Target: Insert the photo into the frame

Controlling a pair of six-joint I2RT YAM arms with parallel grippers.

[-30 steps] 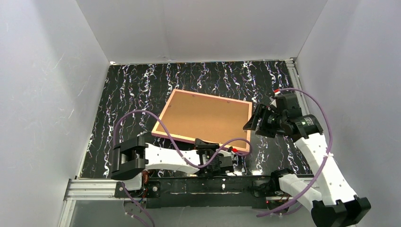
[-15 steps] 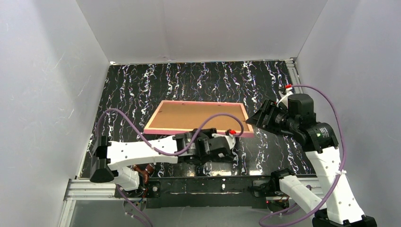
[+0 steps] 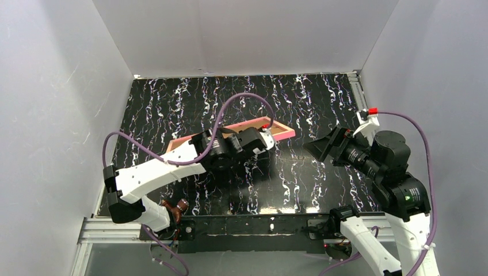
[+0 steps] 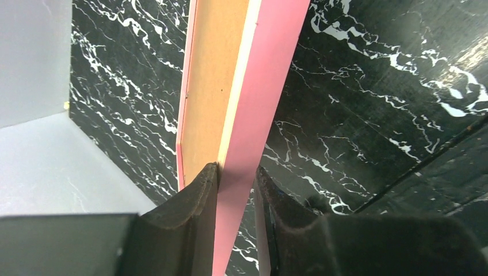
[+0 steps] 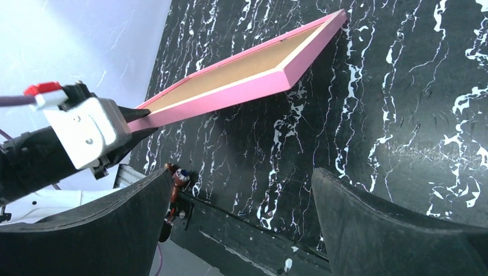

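My left pincer [image 4: 237,172] pinches the frame [image 4: 253,86] by its rim, tilted over the table [image 3: 172,103], likely to turn it, while my right pincer [image 5: 241,175] hangs spread nearby; no photo shows.

White arm shells [image 3: 151,175], black joints [image 3: 407,195], black fingers [image 4: 184,230], purple cables [image 3: 244,95], red plugs [image 3: 372,110]

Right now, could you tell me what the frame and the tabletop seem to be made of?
The frame: matte pink, crisp-edged rim, probably painted wood or plastic; inside it, a dull brown panel like fibreboard. The tabletop: black with white marble veining, possibly a printed sheet.
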